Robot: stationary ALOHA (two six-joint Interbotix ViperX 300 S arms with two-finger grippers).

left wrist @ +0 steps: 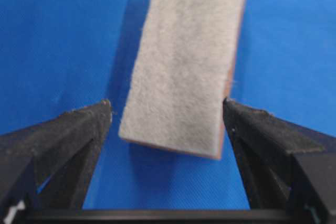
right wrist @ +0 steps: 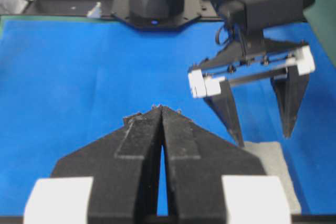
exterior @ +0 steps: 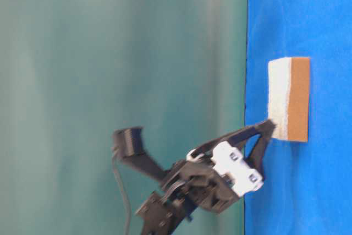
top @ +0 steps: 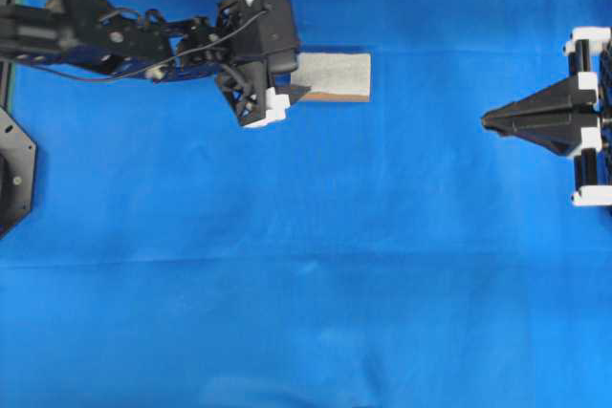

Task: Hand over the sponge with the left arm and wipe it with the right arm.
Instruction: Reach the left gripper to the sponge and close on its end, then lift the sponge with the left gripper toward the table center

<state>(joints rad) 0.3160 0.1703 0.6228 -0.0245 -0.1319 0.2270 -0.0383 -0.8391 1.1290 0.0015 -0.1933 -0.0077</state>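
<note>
My own fingers (right wrist: 160, 111) press together, tips pointing across the blue table (right wrist: 79, 77). Beyond them to the right, the other arm's gripper (right wrist: 262, 140) hangs spread wide over the grey sponge (right wrist: 273, 166) lying flat.

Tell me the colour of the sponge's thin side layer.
Orange-brown, under a pale grey-beige top; the sponge shows it best in the table-level view.
</note>
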